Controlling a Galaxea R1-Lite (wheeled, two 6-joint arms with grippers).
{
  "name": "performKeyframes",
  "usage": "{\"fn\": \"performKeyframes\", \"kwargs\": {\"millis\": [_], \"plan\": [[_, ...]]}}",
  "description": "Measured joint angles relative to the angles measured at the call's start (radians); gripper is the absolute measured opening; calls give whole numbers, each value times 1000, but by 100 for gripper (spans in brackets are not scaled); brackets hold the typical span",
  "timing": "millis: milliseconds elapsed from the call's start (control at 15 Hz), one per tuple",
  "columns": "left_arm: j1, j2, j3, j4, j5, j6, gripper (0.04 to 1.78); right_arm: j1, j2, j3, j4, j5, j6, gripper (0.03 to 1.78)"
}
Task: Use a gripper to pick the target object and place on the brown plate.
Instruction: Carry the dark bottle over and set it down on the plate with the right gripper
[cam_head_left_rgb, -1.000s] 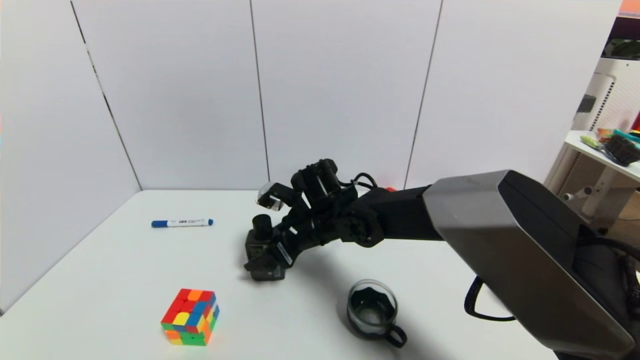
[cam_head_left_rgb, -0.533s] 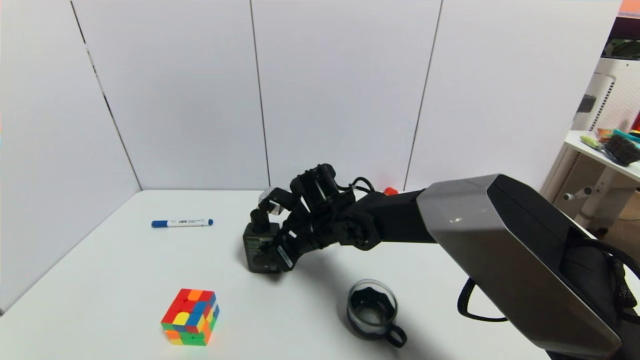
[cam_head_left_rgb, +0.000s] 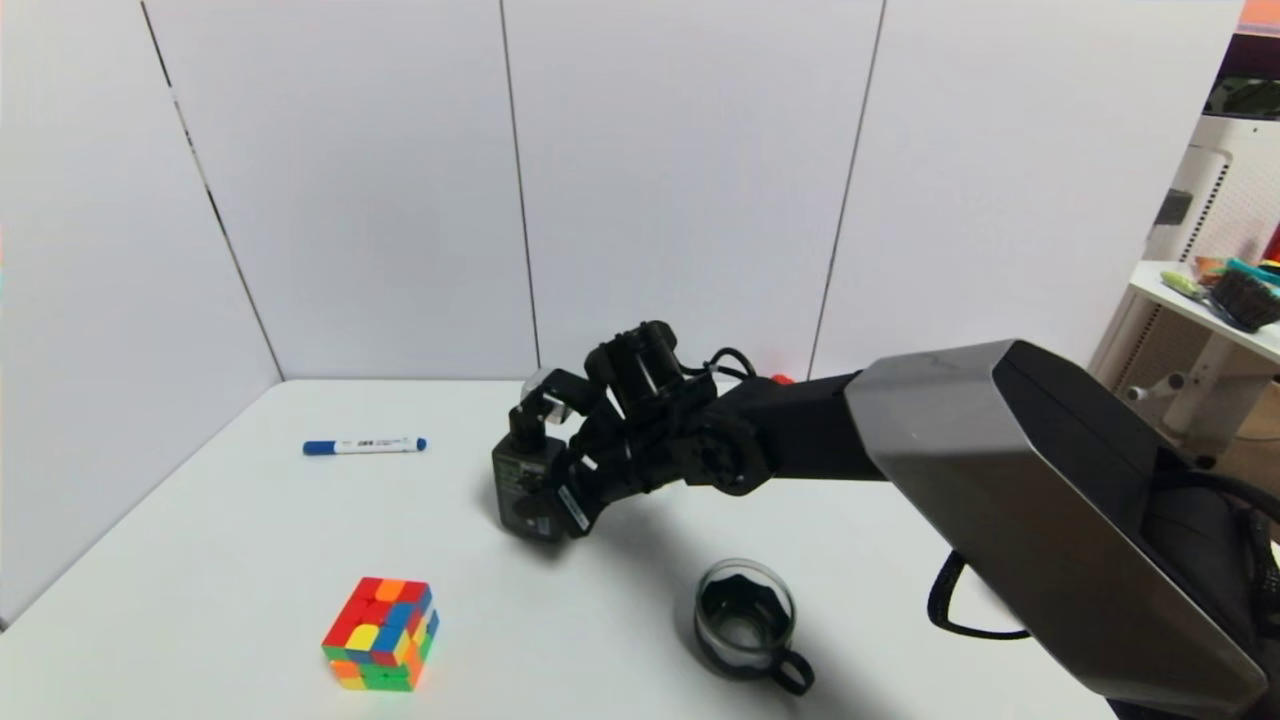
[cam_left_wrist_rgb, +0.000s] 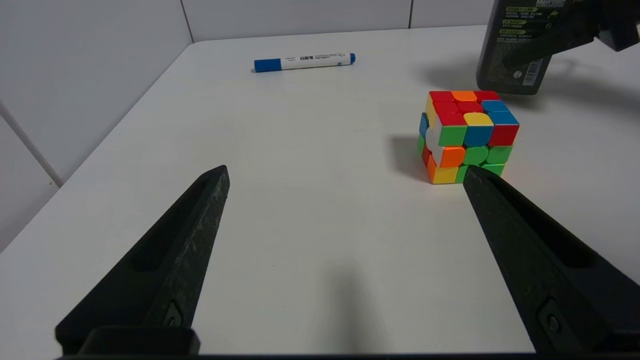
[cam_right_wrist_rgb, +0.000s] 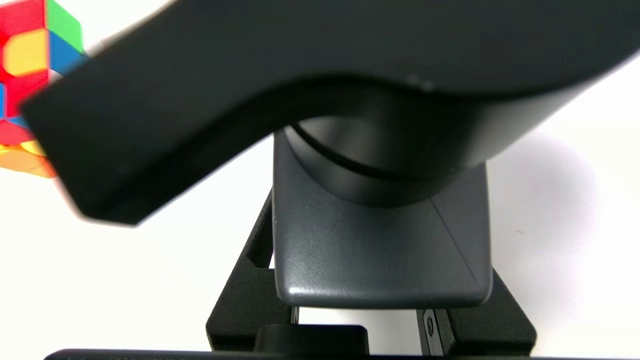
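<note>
The target object, a small black rectangular bottle (cam_head_left_rgb: 522, 490) with a round cap, is upright at the middle of the white table (cam_head_left_rgb: 250, 560). My right gripper (cam_head_left_rgb: 560, 495) is shut on it, with a finger (cam_right_wrist_rgb: 245, 280) on each side of its dark body (cam_right_wrist_rgb: 380, 250). I cannot tell whether its base touches the table. The bottle also shows in the left wrist view (cam_left_wrist_rgb: 515, 60), label and barcode facing. My left gripper (cam_left_wrist_rgb: 345, 172) is open and empty, low over the near left of the table. The brown plate is out of view.
A multicoloured cube (cam_head_left_rgb: 381, 648) sits front left, ahead of my left gripper. A blue-capped white marker (cam_head_left_rgb: 365, 446) lies at the back left. A glass cup with a black handle (cam_head_left_rgb: 745, 625) stands front right of the bottle.
The bottle was between the open fingers of my right gripper a second ago and is now gripped. It and the gripper have barely moved. The cube, marker and cup have not moved.
</note>
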Motion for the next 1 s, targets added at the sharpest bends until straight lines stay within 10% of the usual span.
{"fn": "performKeyframes", "kwargs": {"millis": [400,1000], "plan": [[0,0,0,0,0,0,169,-97,-152,66,13,-1,8,61],[0,0,0,0,0,0,169,-631,-287,192,28,-41,-6,61]]}}
